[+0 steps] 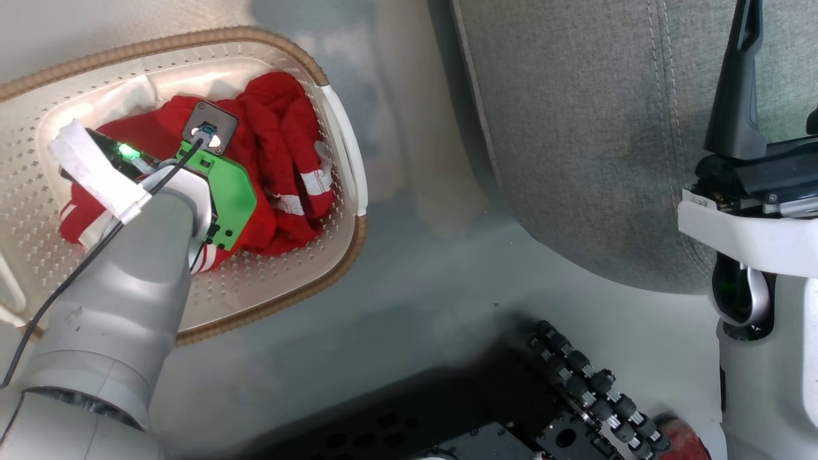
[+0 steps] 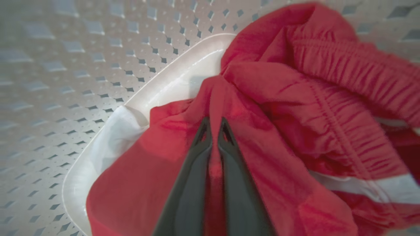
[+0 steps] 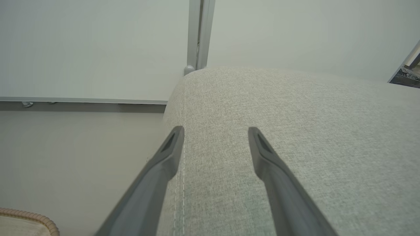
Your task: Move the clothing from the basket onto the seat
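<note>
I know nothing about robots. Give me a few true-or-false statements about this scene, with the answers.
1. The left gripper is shut on a fold of the red clothing. True.
2. The clothing lies on the seat. False: it is in the basket.
3. The right gripper is open and holds nothing. True.
4. The basket is black metal. False: it is cream-white perforated plastic with a brown rim.
5. The right gripper is inside the basket. False: it is over the grey seat.
</note>
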### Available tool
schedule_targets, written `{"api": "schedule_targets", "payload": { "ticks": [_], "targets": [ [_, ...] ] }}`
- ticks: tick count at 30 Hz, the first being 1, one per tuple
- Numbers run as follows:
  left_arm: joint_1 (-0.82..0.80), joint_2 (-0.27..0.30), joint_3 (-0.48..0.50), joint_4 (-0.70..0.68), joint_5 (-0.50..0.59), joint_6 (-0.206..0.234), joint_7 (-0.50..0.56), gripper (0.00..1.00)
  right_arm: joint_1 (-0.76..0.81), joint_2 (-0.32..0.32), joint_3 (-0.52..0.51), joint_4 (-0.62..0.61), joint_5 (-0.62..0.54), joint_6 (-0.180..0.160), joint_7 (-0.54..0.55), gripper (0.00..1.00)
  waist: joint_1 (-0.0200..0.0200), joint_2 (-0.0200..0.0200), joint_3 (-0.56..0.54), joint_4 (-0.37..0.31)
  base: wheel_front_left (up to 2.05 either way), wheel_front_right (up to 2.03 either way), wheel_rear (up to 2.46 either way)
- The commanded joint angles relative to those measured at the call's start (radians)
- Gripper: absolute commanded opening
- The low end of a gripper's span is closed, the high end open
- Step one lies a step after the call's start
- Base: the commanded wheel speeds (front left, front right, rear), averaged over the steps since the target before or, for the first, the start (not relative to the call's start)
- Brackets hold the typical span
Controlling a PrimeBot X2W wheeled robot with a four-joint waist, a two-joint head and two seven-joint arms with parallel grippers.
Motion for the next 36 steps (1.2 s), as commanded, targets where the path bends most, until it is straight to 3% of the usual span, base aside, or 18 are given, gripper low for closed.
{"api": "schedule_targets", "payload": {
  "ticks": [1, 6, 14, 22, 36],
  "targets": [
    [-0.007, -0.002, -0.006, 0.004, -0.001, 0.011, -0.016, 0.0, -0.003, 0.001, 0.0, 0.003, 0.0, 0.0, -0.003, 1.0, -0.0001, 0.0, -0.015, 0.015, 0.0, 0.0, 0.0],
    [0.025, -0.018, -0.005, 0.003, -0.011, 0.03, -0.099, 0.0, -0.002, 0.0, -0.007, 0.016, -0.008, 0.0, -0.003, 1.0, -0.0001, 0.0, -0.069, 0.046, 0.0, 0.0, 0.0],
    [0.137, -0.058, 0.052, -0.06, -0.086, 0.054, -0.171, 0.0, 0.047, 0.0, 0.003, 0.054, -0.04, 0.0, -0.003, 1.0, -0.0001, 0.0, -0.242, 0.131, 0.0, 0.0, 0.0],
    [0.372, -0.054, 0.157, -0.374, -0.122, 0.095, -0.17, 0.0, 0.132, -0.002, 0.021, 0.11, -0.065, 0.0, -0.003, 1.0, -0.0001, 0.0, -0.464, 0.222, 0.0, 0.0, 0.0],
    [0.704, -0.077, 0.376, -0.727, -0.09, 0.06, -0.17, 0.0, 0.301, -0.012, 0.065, 0.213, -0.053, 0.0, -0.003, 1.0, -0.0001, 0.0, -0.793, 0.293, 0.0, 0.0, 0.0]
  ]
}}
